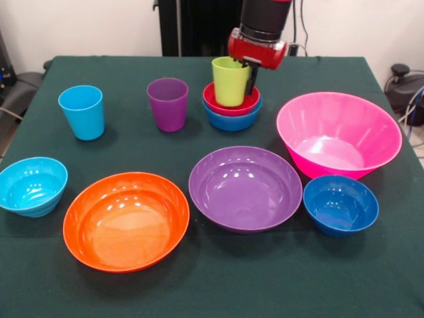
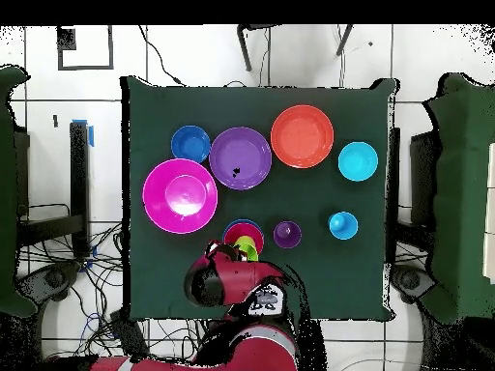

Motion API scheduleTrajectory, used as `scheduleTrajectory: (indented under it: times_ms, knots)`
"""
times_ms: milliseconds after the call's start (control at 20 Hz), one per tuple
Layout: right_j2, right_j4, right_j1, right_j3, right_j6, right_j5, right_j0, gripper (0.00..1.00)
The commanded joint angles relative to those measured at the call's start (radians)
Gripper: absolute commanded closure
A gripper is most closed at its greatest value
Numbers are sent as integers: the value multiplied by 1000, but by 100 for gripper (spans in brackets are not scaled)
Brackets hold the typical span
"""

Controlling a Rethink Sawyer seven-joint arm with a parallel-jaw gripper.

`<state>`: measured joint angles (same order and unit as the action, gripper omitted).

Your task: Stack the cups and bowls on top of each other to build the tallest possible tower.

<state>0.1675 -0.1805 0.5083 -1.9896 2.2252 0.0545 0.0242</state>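
So I've got the gripper down at the stack in the back middle of the green table: lime green cup sitting upright in the red bowl, which is nested in the blue bowl. One dark finger runs down the cup's outer wall on the pink-bowl side; the other finger I can't see from the front (probably hidden by the cup), so I can't tell whether the pincer is clamped on the cup or spread apart. Overhead, the arm covers only part of the stack, the bowl rims and some of the lime cup still showing. Purple cup stands just beside the stack, light blue cup further along that row. Loose in front: cyan bowl, wide orange bowl, wide purple bowl, dark blue bowl, and the big pink bowl behind it, all upright and empty.
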Motion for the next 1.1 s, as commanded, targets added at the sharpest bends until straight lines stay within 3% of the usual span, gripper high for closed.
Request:
scheduleTrajectory:
  times_ms: [50, 1100]
  knots:
    - [-85, 3, -27, 54, 107, 52, 29, 100]
    - [-70, 43, -62, 66, 131, 84, -8, 100]
